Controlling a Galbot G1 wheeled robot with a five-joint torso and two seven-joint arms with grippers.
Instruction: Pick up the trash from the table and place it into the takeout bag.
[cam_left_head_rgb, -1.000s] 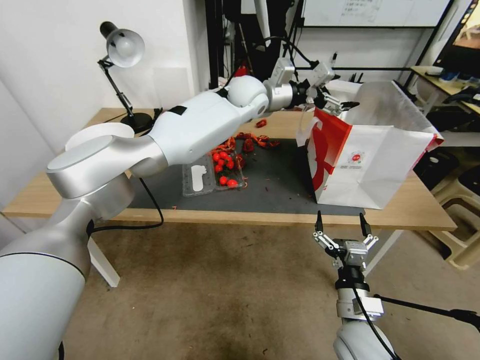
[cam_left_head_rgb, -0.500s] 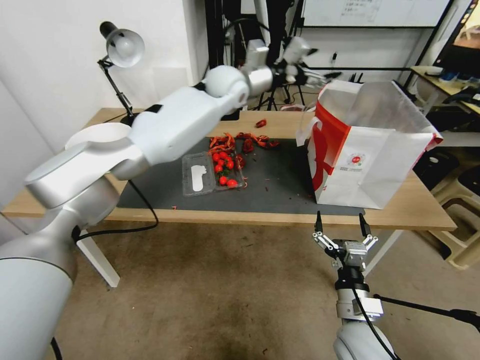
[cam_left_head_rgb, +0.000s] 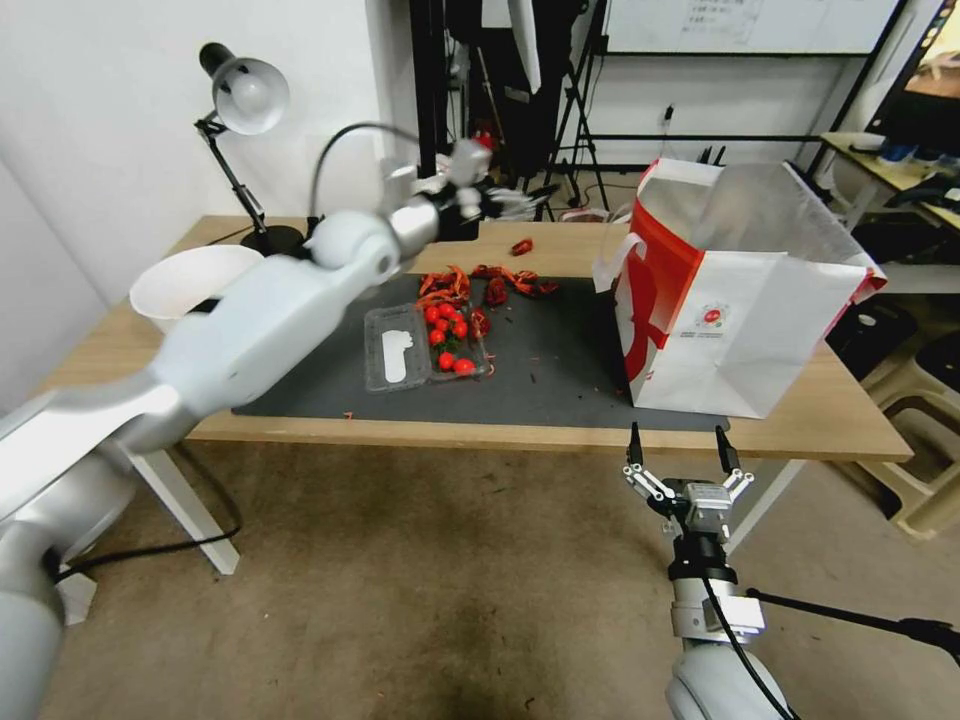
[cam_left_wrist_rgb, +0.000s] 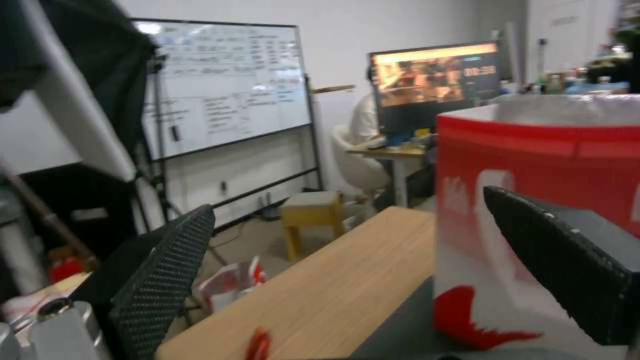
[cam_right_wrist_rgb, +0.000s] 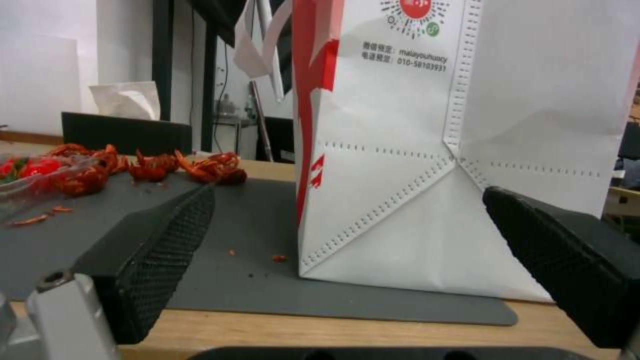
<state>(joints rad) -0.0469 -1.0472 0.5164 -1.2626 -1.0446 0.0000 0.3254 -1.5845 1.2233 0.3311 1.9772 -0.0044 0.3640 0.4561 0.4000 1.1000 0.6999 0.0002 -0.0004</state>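
Left claw (cam_left_head_rgb: 500, 197): raised above the far edge of the counter (cam_left_head_rgb: 840, 400), well to the left of the takeout bag (cam_left_head_rgb: 740, 330); its two black fingers (cam_left_wrist_rgb: 160, 280) stand wide apart with nothing between them. The left wrist view adds what the head view lacks: the bag's red side panel (cam_left_wrist_rgb: 533, 200) seen close, the silver lining at its open mouth, a small red scrap (cam_left_wrist_rgb: 259, 345) on the bare wood, and a whiteboard (cam_left_wrist_rgb: 220, 85) and a lit monitor (cam_left_wrist_rgb: 433, 80) in the room behind.

Right claw (cam_left_head_rgb: 681, 462): held low before the near edge of the counter, below the bag's front left corner, fingers (cam_right_wrist_rgb: 160, 260) spread wide and empty. The right wrist view shows the bag's white front face (cam_right_wrist_rgb: 427, 175) at counter level, with its red round logo and printed lines, standing on the dark grey mat (cam_right_wrist_rgb: 253, 280), and red crumbs on the mat just beside its base.

Trash: a clear plastic tray (cam_left_head_rgb: 425, 345) holding red cherry tomatoes lies on the mat left of the bag; red crayfish shells (cam_left_head_rgb: 485, 285) lie beyond the tray, one piece (cam_left_head_rgb: 521, 246) on the wood farther back. A white bowl (cam_left_head_rgb: 190, 280) and a desk lamp (cam_left_head_rgb: 245, 150) stand at the counter's left end, far from the bag.
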